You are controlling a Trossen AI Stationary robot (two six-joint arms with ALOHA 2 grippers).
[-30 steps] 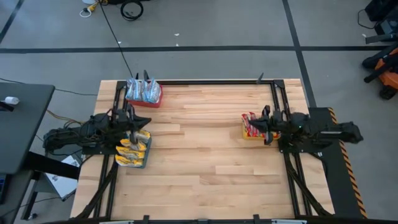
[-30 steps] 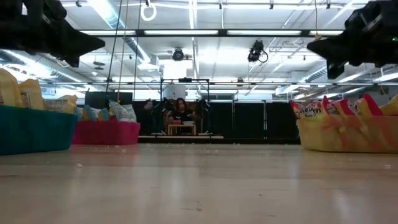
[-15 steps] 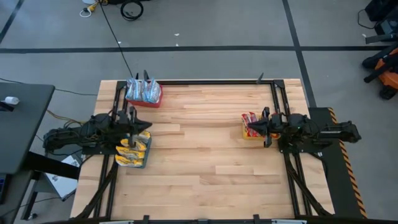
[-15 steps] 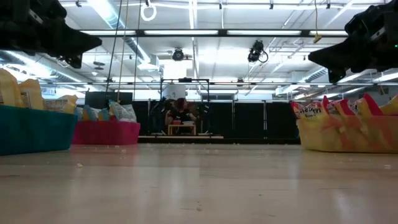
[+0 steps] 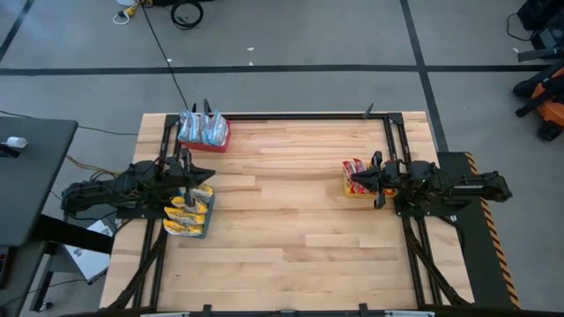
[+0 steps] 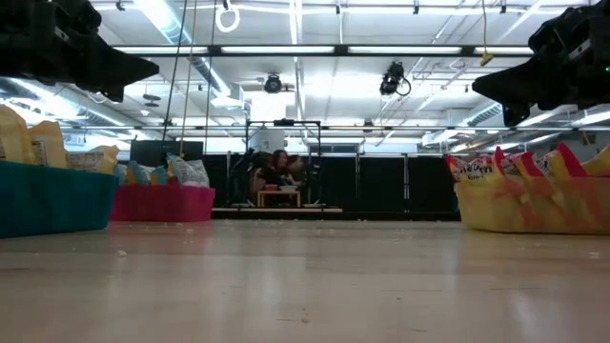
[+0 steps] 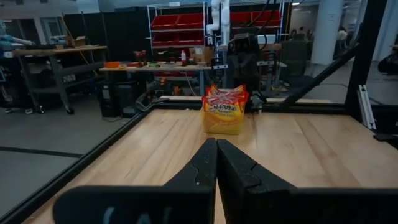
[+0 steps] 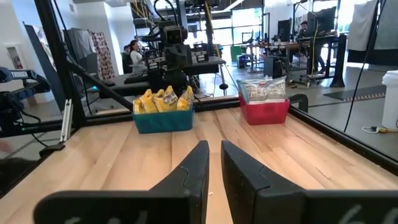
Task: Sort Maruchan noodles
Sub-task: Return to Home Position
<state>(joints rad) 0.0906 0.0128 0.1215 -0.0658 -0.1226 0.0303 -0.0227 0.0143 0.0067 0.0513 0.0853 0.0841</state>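
The Maruchan noodles stand sorted in three bins. Yellow-orange packets [image 5: 187,211] sit in a blue bin [image 8: 163,119] at the table's left. Silver-blue packets [image 5: 203,128] fill a red bin [image 8: 264,111] at the far left. Red packets [image 7: 225,98] stand in a yellow bin [image 7: 224,122] at the right. My left gripper [image 7: 216,149] is shut and empty, level above the blue bin and pointing toward the table's right. My right gripper [image 8: 215,152] hangs level above the yellow bin, pointing left, its fingers a narrow gap apart with nothing between them.
Bare wooden tabletop [image 5: 282,211] lies between the bins. A black frame rail [image 5: 300,116] runs along the far edge and down both sides. Beyond the table, a person [image 6: 279,167] sits at a desk far back in the room.
My right gripper's tip has dipped a little above the yellow bin and stays in place. The bins and packets have not moved.
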